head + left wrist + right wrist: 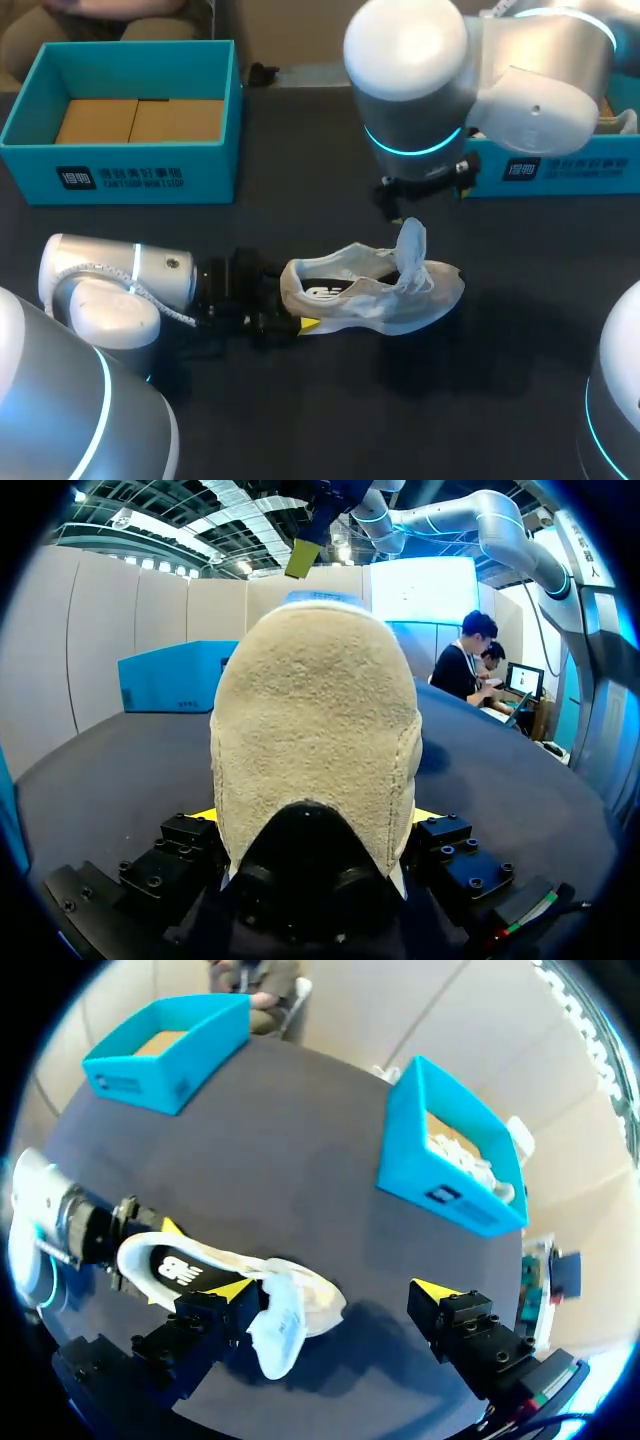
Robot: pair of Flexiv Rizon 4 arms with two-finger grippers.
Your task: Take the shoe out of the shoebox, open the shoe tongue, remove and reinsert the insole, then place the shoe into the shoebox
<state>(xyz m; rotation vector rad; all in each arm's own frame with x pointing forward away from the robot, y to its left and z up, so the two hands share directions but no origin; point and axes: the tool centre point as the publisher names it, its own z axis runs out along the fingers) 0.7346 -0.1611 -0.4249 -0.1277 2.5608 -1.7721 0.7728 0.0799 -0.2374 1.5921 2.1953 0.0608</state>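
Observation:
A white shoe (375, 290) rests on its sole in the middle of the dark table, with its tongue (412, 245) standing up. My left gripper (292, 312) is at the heel. In the left wrist view the beige heel (315, 740) fills the space between the yellow fingertips (203, 815), which press it from both sides. My right gripper (425, 190) hangs open just above the tongue. In the right wrist view the tongue (282, 1325) lies against one finger of my right gripper (335, 1295), and the dark insole (185, 1268) shows inside the shoe (310, 1295).
A blue shoebox (120, 165) with a cardboard floor stands at the back left. A second blue shoebox (560, 170), (440, 1185) at the back right holds another white shoe (468, 1165). My right arm's elbow overhangs the table's far middle.

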